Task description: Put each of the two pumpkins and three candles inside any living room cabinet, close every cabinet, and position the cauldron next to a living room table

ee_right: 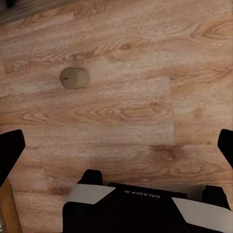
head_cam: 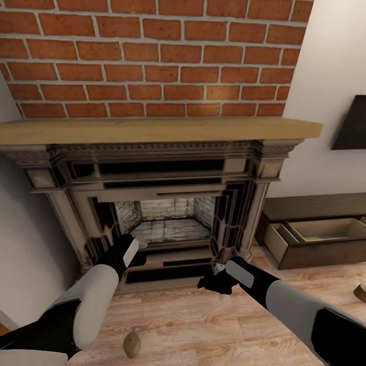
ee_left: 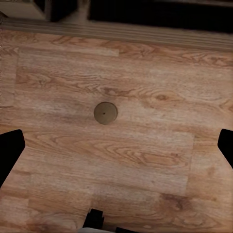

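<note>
While cabinet [head_cam: 325, 244] drawer stands open | inside bare | candle [head_cam: 131, 344] on floor

Even, soft light fills the render with no clear source; the brick wall [head_cam: 152, 56] and wooden floor [head_cam: 203, 325] are bright, the fireplace [head_cam: 162, 203] dark in its recesses. Shadows are faint. A candle [ee_left: 105, 112] looks slightly soft; upright lines splay toward 11 and 1 o'clock
</note>
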Available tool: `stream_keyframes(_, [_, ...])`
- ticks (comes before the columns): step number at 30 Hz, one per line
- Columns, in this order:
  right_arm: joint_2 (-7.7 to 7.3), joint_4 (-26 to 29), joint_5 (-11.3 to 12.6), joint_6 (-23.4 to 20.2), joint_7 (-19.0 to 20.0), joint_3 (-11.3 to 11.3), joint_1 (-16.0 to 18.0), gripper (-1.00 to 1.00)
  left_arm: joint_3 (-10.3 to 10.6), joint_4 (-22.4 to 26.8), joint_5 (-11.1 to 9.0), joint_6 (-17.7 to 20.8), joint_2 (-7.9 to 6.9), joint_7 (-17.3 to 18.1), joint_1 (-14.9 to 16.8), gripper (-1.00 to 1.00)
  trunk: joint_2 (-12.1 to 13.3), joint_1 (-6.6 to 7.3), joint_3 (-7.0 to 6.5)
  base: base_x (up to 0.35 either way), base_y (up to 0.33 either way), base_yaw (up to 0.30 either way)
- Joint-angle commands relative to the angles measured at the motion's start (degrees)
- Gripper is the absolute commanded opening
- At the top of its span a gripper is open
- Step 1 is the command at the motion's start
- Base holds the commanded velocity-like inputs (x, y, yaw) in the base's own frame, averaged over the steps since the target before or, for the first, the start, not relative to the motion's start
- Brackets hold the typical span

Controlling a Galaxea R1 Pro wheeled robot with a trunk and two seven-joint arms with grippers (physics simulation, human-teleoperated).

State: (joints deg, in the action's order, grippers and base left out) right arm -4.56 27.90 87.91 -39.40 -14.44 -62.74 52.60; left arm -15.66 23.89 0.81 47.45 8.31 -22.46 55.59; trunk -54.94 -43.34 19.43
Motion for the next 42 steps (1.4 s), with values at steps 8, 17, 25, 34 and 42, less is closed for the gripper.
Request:
stream_keyframes(8, [-0.18, 0.63, 0.52, 0.14, -0.5, -0.04, 0.08, 1.0, -0.33, 0.1, 0.14, 0.19, -0.09, -0.15, 0.04, 1.0, -3.28, -1.77, 1.52, 0.0, 0.0, 0.0])
stream_keyframes(17, [-0.23, 0.72, 0.51, 0.18, -0.44, -0.07, 0.07, 1.0, -0.33, 0.11, 0.15, 0.2, -0.31, -0.21, 0.04, 1.0, -6.89, -3.75, 3.13, 0.0, 0.0, 0.128])
stream_keyframes(25, [-0.21, 0.78, 0.58, 0.11, -0.42, -0.02, 0.06, 1.0, -0.33, 0.11, 0.15, 0.19, -0.54, -0.13, 0.04, 1.0, -10.1, -5.51, 4.57, 0.0, 0.0, 0.258])
stream_keyframes(34, [-0.21, 0.84, 0.61, -0.05, -0.42, 0.07, 0.05, 1.0, -0.26, 0.1, -0.06, 0.3, -0.66, 0.18, 0.04, 1.0, -13.71, -7.48, 6.19, 0.0, 0.0, 0.126])
stream_keyframes(42, [-0.16, 0.84, 0.6, -0.07, -0.42, -0.01, 0.06, 1.0, -0.12, 1.05, -0.12, 5.16, -0.58, 0.27, 0.09, 1.0, -16.92, -9.24, 7.62, 0.0, 0.0, 0.007])
